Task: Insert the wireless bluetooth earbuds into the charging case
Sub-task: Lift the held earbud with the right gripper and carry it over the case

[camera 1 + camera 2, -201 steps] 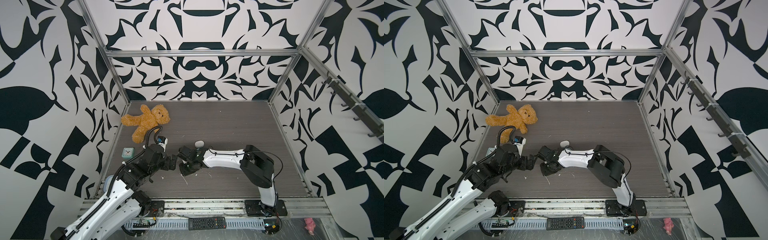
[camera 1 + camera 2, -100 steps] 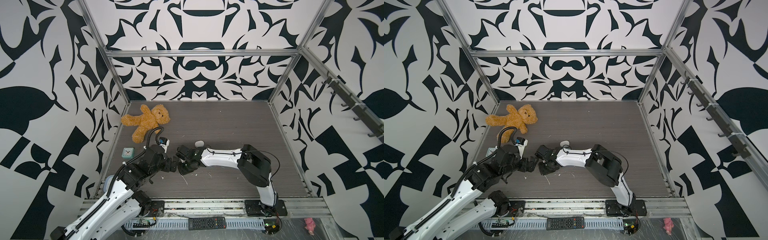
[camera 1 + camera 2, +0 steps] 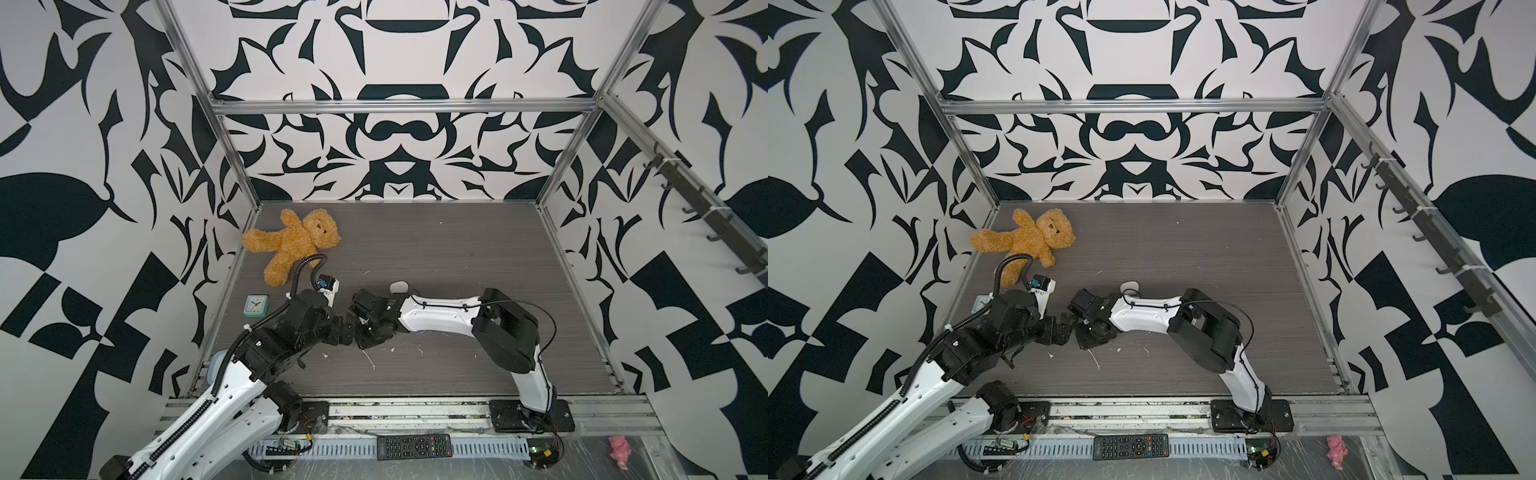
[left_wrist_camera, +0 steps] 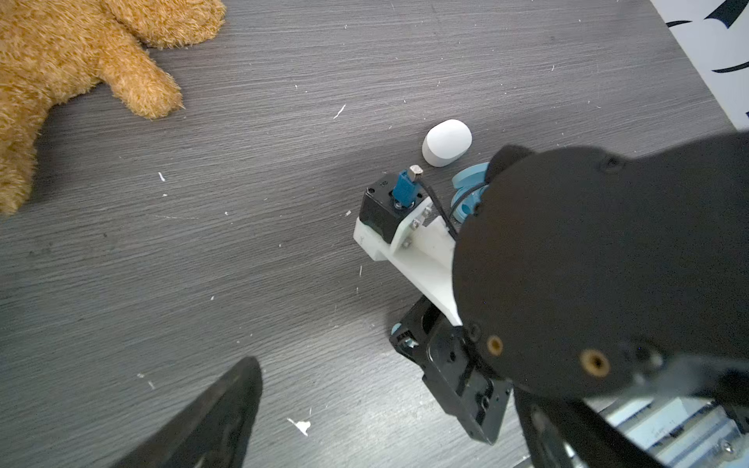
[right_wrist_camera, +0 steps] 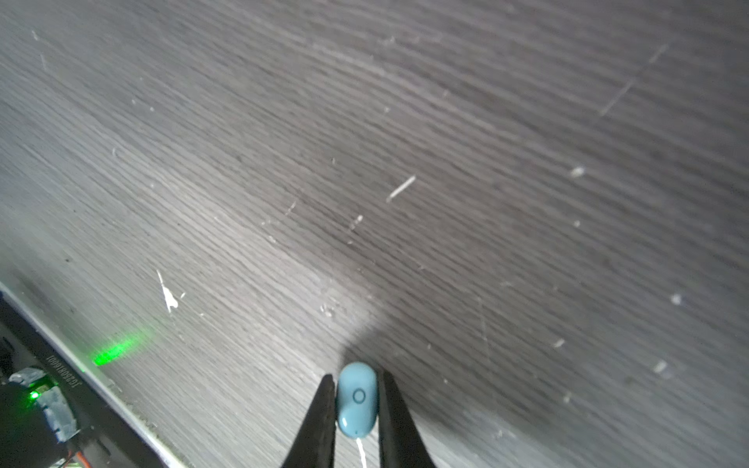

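In both top views we see the left arm (image 3: 232, 399) reaching up from the front-left corner. Its left gripper (image 3: 343, 330) is well above the table (image 3: 457, 249), claw spread wide. The right arm (image 3: 440, 320) is folded at the elbow, forearm running leftward, so that the right gripper (image 3: 362, 333) sits just beside the left one, all but touching it. The white charging case (image 3: 399, 286) lies closed just behind the right wrist. The teddy bear (image 3: 296, 243) and the clock (image 3: 257, 306) crowd the left edge, while the far and right stretches of the table are bare.

In the left wrist view one finger (image 4: 219, 409) of the left gripper shows at the frame's edge, with open table beside it. The right arm's wrist fills much of the picture and half hides a light blue charging case (image 4: 465, 188), which lies just beside the white charging case (image 4: 447, 142).

In the right wrist view the right gripper (image 5: 357, 375) is clamped on a light blue earbud (image 5: 356, 405) (we cannot tell whether it has cleared the table). The table's front edge runs close by.

Against a second ago, the right gripper has slid leftward, narrowing the gap to the left gripper. The white charging case has not moved.
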